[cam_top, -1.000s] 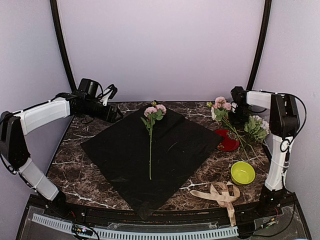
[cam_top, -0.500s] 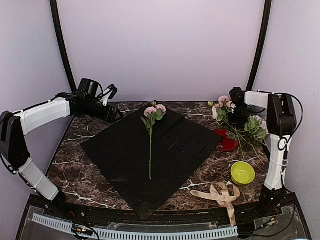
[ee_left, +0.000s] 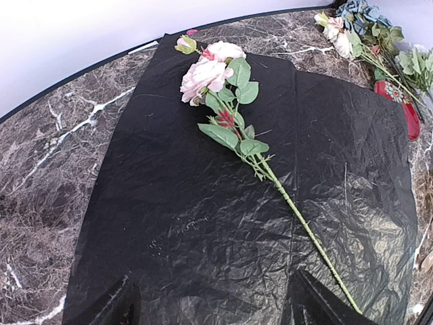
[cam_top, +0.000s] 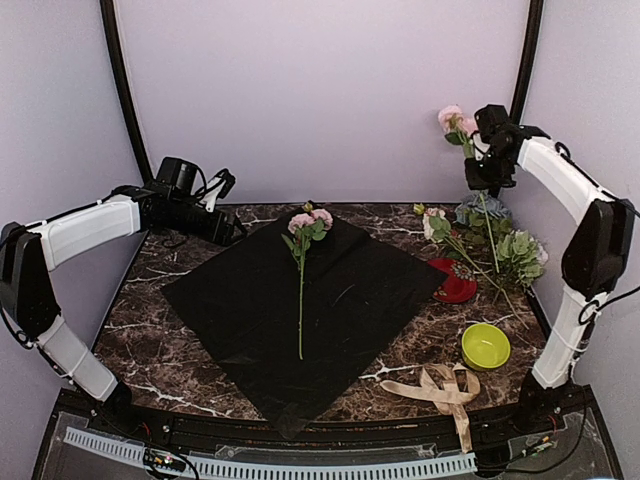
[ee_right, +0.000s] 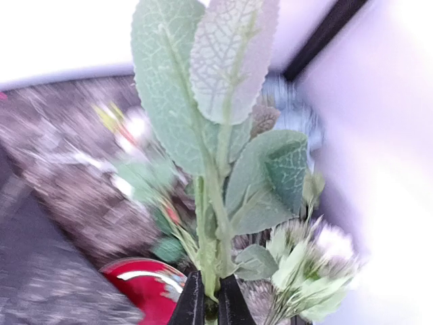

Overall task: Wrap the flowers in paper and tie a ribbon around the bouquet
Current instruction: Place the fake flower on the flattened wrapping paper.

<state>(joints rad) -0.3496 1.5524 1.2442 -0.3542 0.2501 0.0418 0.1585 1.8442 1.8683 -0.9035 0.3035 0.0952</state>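
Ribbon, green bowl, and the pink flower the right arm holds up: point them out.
ribbon [cam_top: 445, 386], top view, its tangled loops.
green bowl [cam_top: 486, 347], top view, its hollow.
raised pink flower [cam_top: 450, 117], top view, its bloom.

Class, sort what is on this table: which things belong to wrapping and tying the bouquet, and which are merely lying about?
Belong to the job:
- black paper
- pink flower stem lying on it
- second pink flower, held in the air by the right hand
- other flowers heaped at the right
- beige ribbon

Lying about:
- red dish
- yellow-green bowl
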